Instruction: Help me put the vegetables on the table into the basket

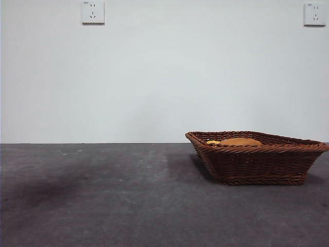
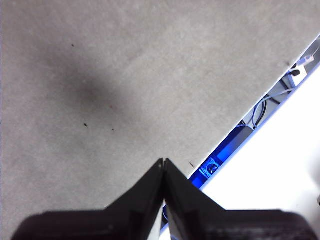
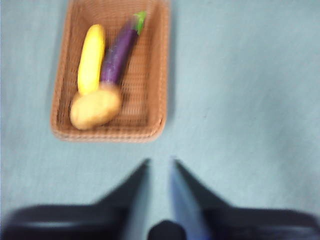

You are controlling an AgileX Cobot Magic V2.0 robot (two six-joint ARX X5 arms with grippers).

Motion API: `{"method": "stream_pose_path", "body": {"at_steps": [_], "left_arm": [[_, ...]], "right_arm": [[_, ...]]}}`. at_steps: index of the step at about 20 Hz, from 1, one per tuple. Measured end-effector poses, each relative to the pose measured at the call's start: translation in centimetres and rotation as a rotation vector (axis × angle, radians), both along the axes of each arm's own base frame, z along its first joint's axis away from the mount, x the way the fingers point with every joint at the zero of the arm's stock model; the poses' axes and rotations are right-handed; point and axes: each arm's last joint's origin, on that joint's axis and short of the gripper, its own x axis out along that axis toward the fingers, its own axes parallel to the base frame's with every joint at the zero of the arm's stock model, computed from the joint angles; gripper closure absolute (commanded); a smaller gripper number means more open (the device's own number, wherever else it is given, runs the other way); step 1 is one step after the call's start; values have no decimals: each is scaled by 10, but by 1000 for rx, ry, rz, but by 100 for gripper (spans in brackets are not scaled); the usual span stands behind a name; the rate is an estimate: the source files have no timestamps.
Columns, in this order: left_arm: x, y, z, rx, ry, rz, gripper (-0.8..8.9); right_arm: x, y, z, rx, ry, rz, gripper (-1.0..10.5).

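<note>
- The basket (image 1: 257, 157) stands on the table (image 1: 103, 206), toward its right side in the front view and not far from the far edge.
- All three vegetables lie inside the basket, none on the bare table.
- In the right wrist view the corn (image 3: 91, 59) and the eggplant (image 3: 120, 50) lie side by side along the basket's (image 3: 150, 90) length, touching or nearly so.
- The eggplant's green stem tip points to one short end of the basket.
- The potato (image 3: 95, 109) lies at the other short end, against the near ends of the corn and the eggplant.
- From the front, only the top of the potato (image 1: 240, 141) and a bit of yellow corn (image 1: 213, 142) show above the braided rim; the eggplant is hidden there.
- The right tool (image 3: 159, 165) hangs above the table, near the basket but clear of it; its jaws stand a little apart and hold nothing. The view is blurred.
- The left tool (image 2: 163, 162) is over bare table (image 2: 125, 75) beside a table edge, its jaws pressed together at the tips, with nothing between them.
- Neither arm shows in the front view.
</note>
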Motion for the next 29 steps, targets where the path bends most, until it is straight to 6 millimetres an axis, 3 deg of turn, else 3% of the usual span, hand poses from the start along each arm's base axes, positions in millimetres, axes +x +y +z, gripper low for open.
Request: {"method": "stream_pose_path", "body": {"at_steps": [4, 8, 16, 22, 25, 27, 29], "left_arm": [[-3, 3, 1, -26, 8, 35, 818], [0, 0, 0, -43, 46, 82, 818], [32, -25, -5, -75, 18, 89, 817], [63, -42, -2, -115, -143, 71, 817], [87, -31, -6, -37, -358, 39, 817], [97, -12, -27, -48, -484, 118, 817], [93, 8, -55, -146, -598, 231, 817]], "right_arm": [[-41, -12, 9, 69, -112, 46, 946], [-53, -19, 11, 73, -157, 24, 946], [-34, -10, 8, 5, -118, -18, 946], [-11, 1, 2, -33, -52, -19, 946], [3, 8, -3, -66, -13, -28, 946], [11, 12, -7, -81, 12, -28, 947], [20, 16, -11, -97, 39, -29, 947]]}}
